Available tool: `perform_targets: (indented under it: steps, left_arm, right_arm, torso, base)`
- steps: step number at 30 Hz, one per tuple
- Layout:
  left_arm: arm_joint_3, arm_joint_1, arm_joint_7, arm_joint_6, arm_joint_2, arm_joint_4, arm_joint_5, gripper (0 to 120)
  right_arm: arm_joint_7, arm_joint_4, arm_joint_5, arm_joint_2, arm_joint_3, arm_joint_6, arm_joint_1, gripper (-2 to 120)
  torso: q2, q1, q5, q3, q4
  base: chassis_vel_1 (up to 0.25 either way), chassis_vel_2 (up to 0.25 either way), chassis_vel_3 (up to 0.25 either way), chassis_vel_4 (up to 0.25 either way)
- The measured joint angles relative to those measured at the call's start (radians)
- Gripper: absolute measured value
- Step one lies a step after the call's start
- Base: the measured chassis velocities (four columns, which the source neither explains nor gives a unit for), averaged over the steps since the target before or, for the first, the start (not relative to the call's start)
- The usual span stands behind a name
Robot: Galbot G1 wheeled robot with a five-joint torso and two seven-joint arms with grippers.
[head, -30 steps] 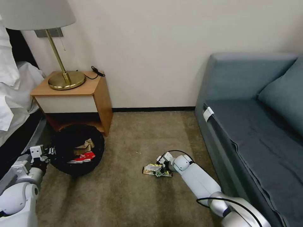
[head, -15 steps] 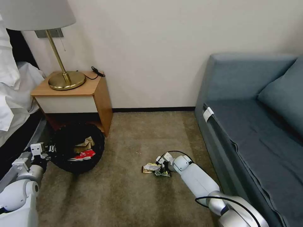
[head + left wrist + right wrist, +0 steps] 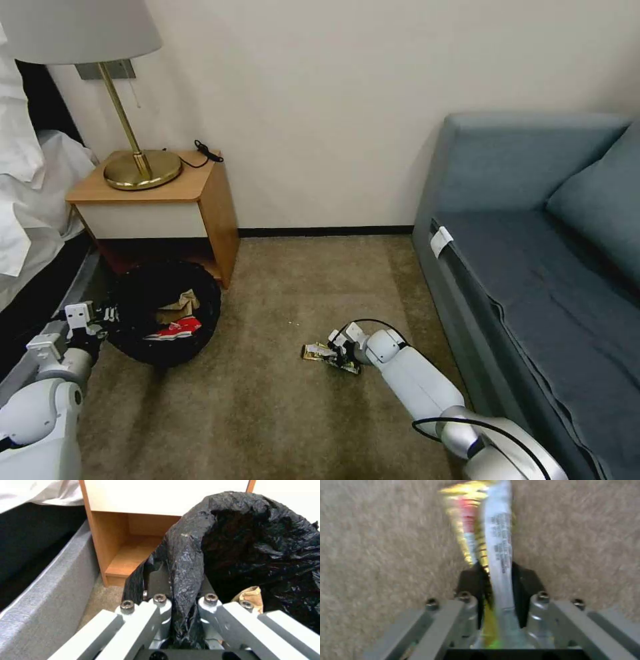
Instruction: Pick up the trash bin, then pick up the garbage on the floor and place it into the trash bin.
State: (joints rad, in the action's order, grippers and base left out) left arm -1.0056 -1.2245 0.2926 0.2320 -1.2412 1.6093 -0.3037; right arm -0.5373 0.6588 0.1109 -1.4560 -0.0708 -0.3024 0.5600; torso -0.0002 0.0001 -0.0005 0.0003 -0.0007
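While the robot looks down at the brown carpet (image 3: pixel 267 413), its two white arms reach out low, one on each side. On the left, the left pincer (image 3: pixel 100 319) is squeezed tight on the rim of the trash bin (image 3: pixel 163 313). In the left wrist view, its dark fingers (image 3: pixel 156 580) pinch a fold of the crinkly black bag (image 3: pixel 186 562) between them. Tan crumpled paper (image 3: pixel 179 307) and a red-white wrapper (image 3: pixel 175 329) lie inside the bin. A bit of the tan paper also peeks out in the left wrist view.

On the right, the right pincer (image 3: pixel 339 355) is down at the carpet, closed on the silvery-yellow snack wrapper (image 3: pixel 319 351). In the right wrist view, the wrapper (image 3: pixel 491 550) stands thin and on its edge between the two black fingers (image 3: pixel 523 580), with fuzzy carpet all around it. This wrapper is well apart from the bin.

Farther back, the bin sits just beside a wooden nightstand (image 3: pixel 167 207) with a gold lamp (image 3: pixel 137 160) on top. A white bed (image 3: pixel 27 193) is on the far left. A blue-gray sofa (image 3: pixel 533 253) is on the right, against the pale wall (image 3: pixel 320 100).
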Motion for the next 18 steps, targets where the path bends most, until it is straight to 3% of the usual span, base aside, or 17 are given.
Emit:
perform_targets:
  steps: [6,18]
  left_arm:
    - [0.002,0.000,0.001,0.000,-0.004,0.001,0.003,4]
    - [0.013,-0.002,0.018,-0.003,-0.006,0.015,0.013,4]
  right_arm:
    - [0.000,0.087,-0.064,0.019,-0.004,-0.011,0.006,0]
    - [-0.003,0.302,-0.190,0.036,0.003,-0.036,0.013,0]
  torso:
    - [0.000,0.000,0.0003,0.000,0.0006]
    - [0.000,0.000,0.0004,0.000,0.0006]
  base:
    - [0.000,0.000,0.000,0.000]
    - [0.000,0.000,0.000,0.000]
